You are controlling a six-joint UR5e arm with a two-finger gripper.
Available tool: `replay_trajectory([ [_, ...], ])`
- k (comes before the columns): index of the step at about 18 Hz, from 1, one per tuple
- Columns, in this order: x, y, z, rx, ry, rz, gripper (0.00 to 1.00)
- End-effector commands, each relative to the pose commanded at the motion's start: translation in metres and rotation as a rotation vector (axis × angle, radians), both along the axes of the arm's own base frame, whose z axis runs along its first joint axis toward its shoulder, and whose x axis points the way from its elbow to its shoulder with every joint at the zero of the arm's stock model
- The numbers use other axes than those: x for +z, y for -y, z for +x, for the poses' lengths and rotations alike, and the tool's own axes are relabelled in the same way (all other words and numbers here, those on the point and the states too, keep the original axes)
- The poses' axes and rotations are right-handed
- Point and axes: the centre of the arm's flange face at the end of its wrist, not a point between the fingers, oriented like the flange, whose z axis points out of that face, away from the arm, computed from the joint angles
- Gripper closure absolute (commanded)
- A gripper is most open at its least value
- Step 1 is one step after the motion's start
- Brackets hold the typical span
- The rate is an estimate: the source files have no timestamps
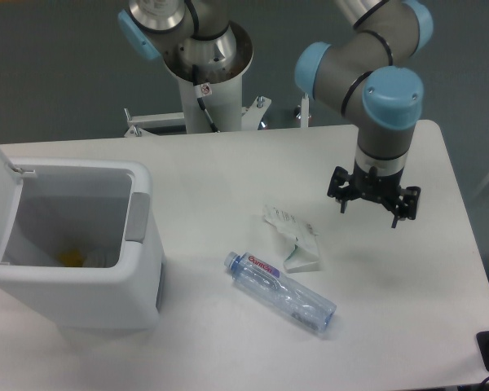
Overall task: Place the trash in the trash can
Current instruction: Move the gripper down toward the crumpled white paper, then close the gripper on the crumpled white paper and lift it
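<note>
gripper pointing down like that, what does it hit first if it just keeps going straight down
Most likely bare table. The gripper points down, open and empty, to the right of the paper wrapper, with nothing beneath it as far as this view shows. Depth is hard to judge from one camera, but the wrapper looks clear of its path.

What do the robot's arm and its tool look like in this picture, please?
The arm is built of thick grey metallic cylinders with light blue caps at the joints. Its wrist ends in a black band above a small black tool with spread prongs. A thin black cable with a small red-and-white sticker runs down the pale grey base column.
</note>
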Motion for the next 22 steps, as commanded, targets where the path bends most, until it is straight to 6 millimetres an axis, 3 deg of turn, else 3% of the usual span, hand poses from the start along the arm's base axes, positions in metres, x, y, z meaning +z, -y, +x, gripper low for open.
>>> replay_trajectory([
  [6, -0.022, -0.018, 0.033, -0.049, 0.022, -0.01, 0.0],
  [11, -0.042, -0.041, 0.074, 0.01, 0.064, -0.026, 0.0],
  [13, -0.06, -0.043, 0.093, 0.064, 0.094, -0.041, 0.0],
  [22, -0.097, -0.045, 0.111, 0.09, 0.071, -0.113, 0.0],
])
